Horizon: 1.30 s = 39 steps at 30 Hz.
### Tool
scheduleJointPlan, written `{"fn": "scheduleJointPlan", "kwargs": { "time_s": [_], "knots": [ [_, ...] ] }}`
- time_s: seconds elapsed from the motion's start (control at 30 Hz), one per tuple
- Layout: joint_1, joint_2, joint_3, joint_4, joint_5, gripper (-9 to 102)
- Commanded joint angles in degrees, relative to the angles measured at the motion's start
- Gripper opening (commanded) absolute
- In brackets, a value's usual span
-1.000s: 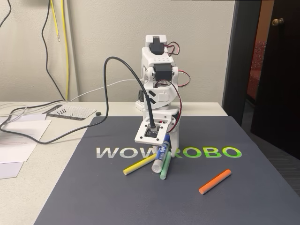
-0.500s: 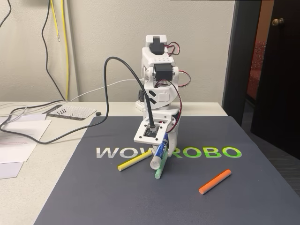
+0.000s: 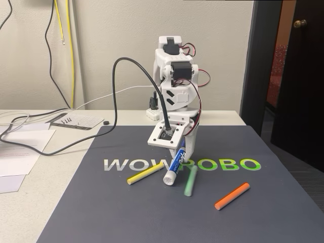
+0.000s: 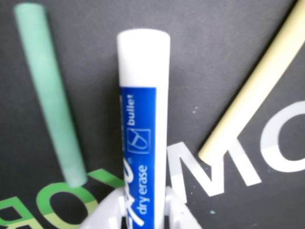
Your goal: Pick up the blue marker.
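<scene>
Nearest the fixed camera, an orange stick [image 3: 232, 196] lies on the dark mat [image 3: 101, 212], well apart to the right. Behind it a green stick [image 3: 190, 180] lies just right of the blue marker [image 3: 174, 166], and a yellow stick [image 3: 145, 173] angles away on the marker's left; whether either stick touches the marker cannot be told. The mat carries WOWROBO lettering [image 3: 129, 164] and sits on a pale worktop [image 3: 30, 202] with loose papers [image 3: 20, 149] and black cables [image 3: 76, 136] at the left.

The end effector [image 3: 181, 152] pinches the marker, which hangs tilted with its white end low near the mat and its upper part between the white fingers [image 3: 183, 144].

The wrist view gives what the fixed view cannot: the marker's [image 4: 143, 124] blue label reading "dry erase" and "bullet", the barrel wedged between the white fingers [image 4: 181, 214] at the bottom edge, the green stick [image 4: 50, 95] blurred on the left and the yellow stick [image 4: 252, 90] on the right.

The arm [image 3: 174, 86] stands folded at the mat's far edge, wrist tipped down and forward. Behind it are a wall and a dark door [image 3: 298, 76].
</scene>
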Motion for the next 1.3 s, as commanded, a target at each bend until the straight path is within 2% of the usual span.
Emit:
{"fn": "scheduleJointPlan", "kwargs": {
  "time_s": [0.0, 0.17, 0.3, 0.4, 0.77, 0.93, 1.27],
  "knots": [
    [-0.44, 3.96, -1.67, -0.44, 0.35, 2],
    [-0.88, 5.27, -1.67, -0.53, 2.37, 0],
    [-1.58, 8.35, -1.67, -1.23, 8.00, 0],
    [-2.37, 12.66, -1.67, -2.11, 15.21, 0],
    [-3.69, 37.09, 1.14, 4.66, 47.20, 0],
    [-4.83, 54.49, 17.84, -5.54, 61.87, 0],
    [-2.37, 83.58, 52.21, -20.65, 67.41, 0]
  ]
}}
